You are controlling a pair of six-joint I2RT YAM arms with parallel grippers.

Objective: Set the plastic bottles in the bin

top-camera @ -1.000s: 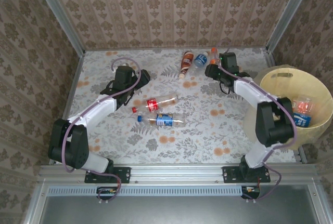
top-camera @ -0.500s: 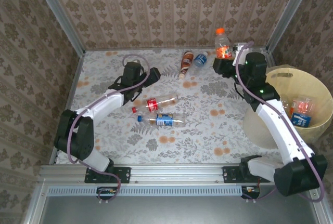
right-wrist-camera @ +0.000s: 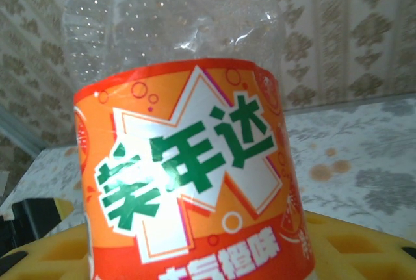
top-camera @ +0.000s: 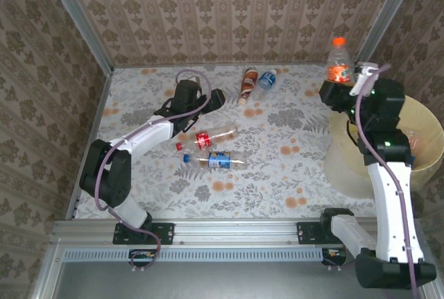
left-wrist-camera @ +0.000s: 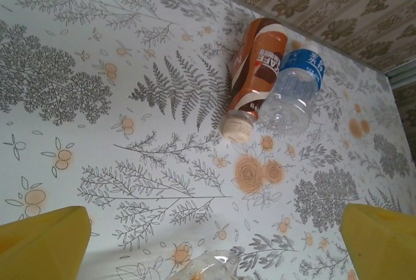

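The right claw (top-camera: 336, 88) is clamping the lower body of an orange-labelled bottle (top-camera: 338, 63), which is standing upright with its orange cap on top, raised well above the counter (top-camera: 139, 167). In the right wrist view the same bottle (right-wrist-camera: 185, 182) is sitting between the yellow pads (right-wrist-camera: 354, 247), its label facing the camera and its clear upper part looking dented. From above, the held bottle is showing just up and left of the pale-yellow bin (top-camera: 429, 129), near its far rim; whether it is over the opening I cannot tell. The bin is standing at the right edge of the counter, partly behind the right arm.

The left claw (top-camera: 216, 98) is hanging over the middle of the counter with its jaws wide apart and gripping nothing; in its own wrist view (left-wrist-camera: 211, 244) the two yellow fingertips (left-wrist-camera: 42, 238) are sitting at opposite lower corners with bare counter between them. Ahead of it, a brown-labelled bottle (left-wrist-camera: 257, 65) and a blue-labelled bottle (left-wrist-camera: 296, 88) are lying side by side and touching near the back wall. Nearer the arms, a red-labelled bottle (top-camera: 211, 137) and a second blue-labelled bottle (top-camera: 220, 160) are lying on their sides, one just beside the other
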